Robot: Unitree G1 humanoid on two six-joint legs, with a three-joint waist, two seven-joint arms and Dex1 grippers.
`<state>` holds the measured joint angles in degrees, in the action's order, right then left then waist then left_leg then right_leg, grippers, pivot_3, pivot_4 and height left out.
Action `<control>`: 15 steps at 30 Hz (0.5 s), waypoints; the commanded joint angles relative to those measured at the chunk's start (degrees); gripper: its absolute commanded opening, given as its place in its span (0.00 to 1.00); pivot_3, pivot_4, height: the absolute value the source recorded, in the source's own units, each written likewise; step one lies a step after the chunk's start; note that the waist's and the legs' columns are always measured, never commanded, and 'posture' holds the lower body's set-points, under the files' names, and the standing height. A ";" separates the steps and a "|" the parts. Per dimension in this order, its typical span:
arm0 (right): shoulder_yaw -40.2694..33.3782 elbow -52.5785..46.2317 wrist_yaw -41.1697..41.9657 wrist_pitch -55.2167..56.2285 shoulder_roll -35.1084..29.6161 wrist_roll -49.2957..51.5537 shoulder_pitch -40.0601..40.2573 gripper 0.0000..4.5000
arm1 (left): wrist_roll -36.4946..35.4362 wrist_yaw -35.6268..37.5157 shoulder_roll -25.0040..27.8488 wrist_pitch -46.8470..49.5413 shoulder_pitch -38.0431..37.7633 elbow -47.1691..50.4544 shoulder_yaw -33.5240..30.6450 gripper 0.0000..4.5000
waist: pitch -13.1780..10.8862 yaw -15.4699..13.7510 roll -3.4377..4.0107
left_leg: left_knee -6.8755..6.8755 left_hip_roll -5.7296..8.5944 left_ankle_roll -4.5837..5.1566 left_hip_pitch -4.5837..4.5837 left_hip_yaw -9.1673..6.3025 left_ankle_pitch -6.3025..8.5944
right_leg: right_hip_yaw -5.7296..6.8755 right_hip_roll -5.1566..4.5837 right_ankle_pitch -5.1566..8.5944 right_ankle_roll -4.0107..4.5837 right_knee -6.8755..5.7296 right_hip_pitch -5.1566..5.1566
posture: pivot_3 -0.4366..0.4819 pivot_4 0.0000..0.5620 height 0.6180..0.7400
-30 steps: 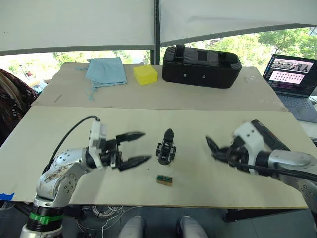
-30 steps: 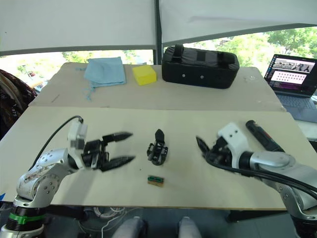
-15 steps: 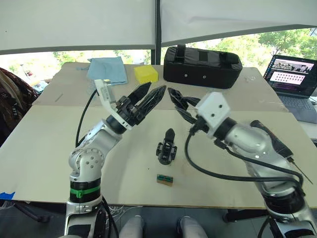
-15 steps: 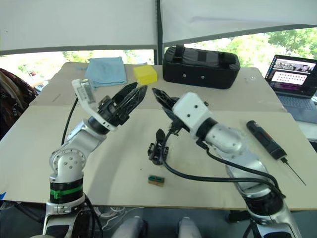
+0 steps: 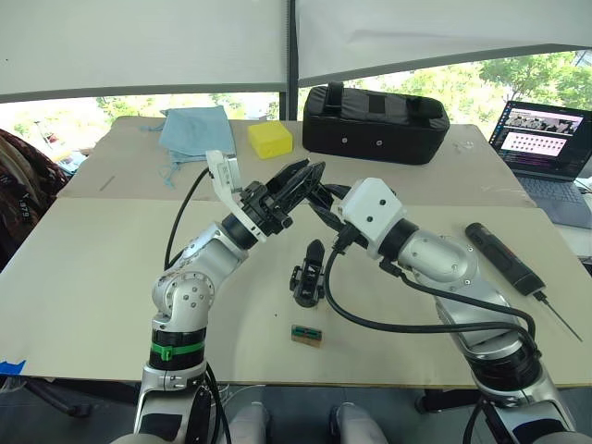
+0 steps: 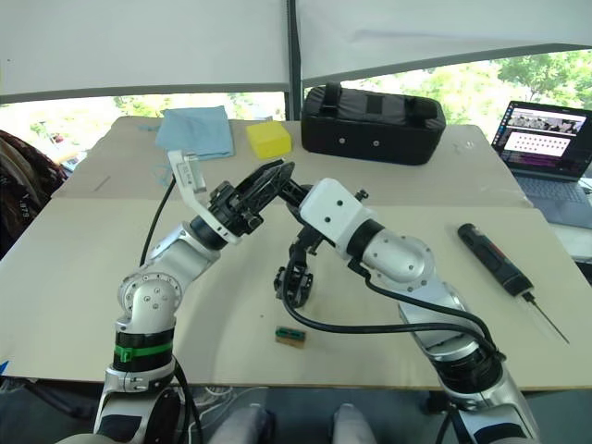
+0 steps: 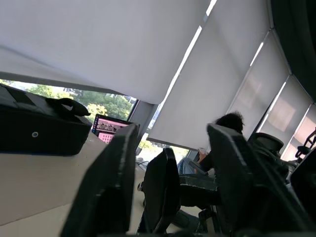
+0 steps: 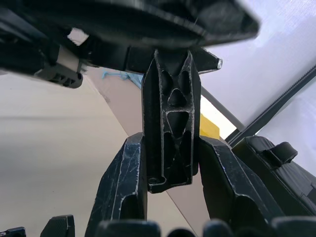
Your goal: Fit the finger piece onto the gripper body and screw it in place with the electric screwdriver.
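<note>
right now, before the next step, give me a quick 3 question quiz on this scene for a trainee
1. True or false: the electric screwdriver is held in a gripper.
2. Which lies nearest the gripper body? A. yellow block B. small green-and-brown block C. blue cloth
3. What is clamped between the fingers of the right gripper?

Key: 1. False, it lies on the table. 2. B. 3. The finger piece.
</note>
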<state>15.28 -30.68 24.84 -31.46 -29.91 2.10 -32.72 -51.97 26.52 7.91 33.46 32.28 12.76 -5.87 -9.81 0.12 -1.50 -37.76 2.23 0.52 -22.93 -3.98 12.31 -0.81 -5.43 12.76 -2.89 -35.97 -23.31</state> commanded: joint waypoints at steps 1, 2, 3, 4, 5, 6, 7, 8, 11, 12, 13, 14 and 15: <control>-1.34 -1.61 0.72 -0.13 0.30 -0.76 -0.72 0.24 | 0.88 0.46 -0.97 -2.67 -0.11 2.05 -0.06 0.13 | 0.00 0.00 0.00 | 0.00 0.00 0.00 0.00 0.00 0.00 | 0.00 0.00 0.00 0.00 0.00 0.00 | 0.48 0.27 1.00; -1.52 -1.67 0.68 0.05 0.54 -0.80 -0.54 0.24 | 1.13 0.55 -1.24 -3.20 -0.25 2.03 -0.04 0.04 | 0.00 -0.05 0.00 | 0.00 0.00 0.00 0.00 0.00 0.00 | 0.00 0.00 0.00 0.00 0.00 0.00 | 0.48 0.27 1.00; -1.99 -1.94 1.10 -0.82 1.03 0.12 -0.30 0.24 | 1.32 0.63 -1.52 -3.66 -0.44 2.14 0.04 0.00 | 0.00 -0.06 0.00 | 0.00 0.00 0.00 -0.01 -0.01 0.00 | 0.01 0.00 0.00 0.00 0.00 0.00 | 0.48 0.27 1.00; -2.22 -2.12 1.48 -1.02 1.16 0.45 -0.19 0.24 | 1.44 0.82 -1.84 -4.16 -0.56 2.25 0.06 0.00 | 0.00 -0.05 0.00 | 0.00 0.01 0.00 0.00 -0.01 0.00 | 0.00 0.00 0.00 0.00 0.01 0.00 | 0.48 0.27 1.00; -2.38 -2.23 1.79 -1.14 1.25 0.59 -0.14 0.24 | 1.45 0.94 -2.04 -4.50 -0.64 2.30 0.10 0.00 | 0.00 -0.04 0.00 | 0.00 0.01 0.00 -0.01 -0.01 0.00 | 0.00 0.00 0.00 0.00 0.01 0.00 | 0.48 0.27 1.00; -2.87 -2.41 2.52 -0.58 1.18 1.08 -0.09 0.35 | 1.16 0.92 -2.38 -4.84 -0.58 2.32 -0.13 0.00 | 0.00 -0.03 0.00 | 0.00 0.01 0.00 0.00 -0.01 0.00 | 0.00 0.00 0.00 0.00 0.00 0.00 | 0.48 0.27 1.00; -3.76 -2.35 2.87 0.97 0.92 1.10 -0.23 0.48 | 0.57 0.90 -2.79 -5.27 -0.39 2.18 -0.69 0.00 | 0.00 -0.03 0.00 | 0.00 0.00 0.00 0.00 -0.01 0.00 | 0.01 0.00 0.00 0.01 0.01 0.00 | 0.48 0.27 1.00; -5.19 -2.22 3.61 1.83 0.49 1.71 -0.50 0.54 | -0.03 1.17 -2.88 -5.50 -0.10 1.93 -1.26 0.00 | 0.00 -0.03 0.00 | 0.00 0.00 0.00 -0.01 -0.01 0.00 | 0.01 0.00 0.00 0.01 0.01 0.00 | 0.48 0.27 1.00; -9.95 -1.56 8.12 3.53 -1.44 5.96 -1.23 0.79 | -0.95 3.84 -1.46 -5.88 0.87 0.48 -2.82 0.00 | 0.00 -0.05 0.00 | 0.00 0.00 0.00 -0.01 -0.01 0.00 | 0.01 0.00 0.00 0.00 0.02 0.00 | 0.48 0.27 1.00; -10.82 -1.40 9.85 3.64 -2.07 7.47 -1.23 0.87 | -1.16 4.56 -0.94 -5.92 1.09 0.03 -3.17 0.00 | 0.00 -0.05 0.00 | 0.00 0.00 0.00 -0.02 -0.01 0.00 | 0.01 0.00 0.00 0.00 0.02 0.00 | 0.48 0.27 1.00; -12.96 -0.56 15.24 5.93 -4.47 10.87 -0.88 0.94 | -1.63 6.28 0.88 -5.15 1.94 -1.36 -3.97 0.00 | 0.00 -0.01 0.00 | 0.00 0.01 0.00 -0.01 0.00 0.00 | 0.01 0.00 0.00 0.00 0.02 0.00 | 0.48 0.27 1.00; -14.47 0.15 19.12 7.72 -6.22 13.28 -0.65 0.99 | -1.94 7.58 2.21 -4.59 2.59 -2.46 -4.53 0.00 | -0.01 -0.02 0.00 | 0.00 0.00 0.00 0.00 0.00 0.00 | 0.01 0.01 0.00 0.00 0.02 0.01 | 0.48 0.27 1.00; -16.64 1.83 22.84 7.36 -8.22 16.43 -0.89 0.99 | -1.68 9.92 4.95 -3.23 3.42 -3.97 -4.60 0.00 | -0.02 0.03 0.00 | 0.00 0.01 0.01 -0.01 0.02 0.00 | 0.02 0.01 0.00 0.00 0.03 0.01 | 0.48 0.27 1.00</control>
<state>3.44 -29.51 41.63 -26.43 -36.05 13.52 -32.72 -52.48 32.99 10.39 29.10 33.69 9.67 -9.30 -9.82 0.16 -1.51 -37.76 2.22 0.52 -22.93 -3.94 12.32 -0.78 -5.40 12.76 -2.89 -35.94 -23.28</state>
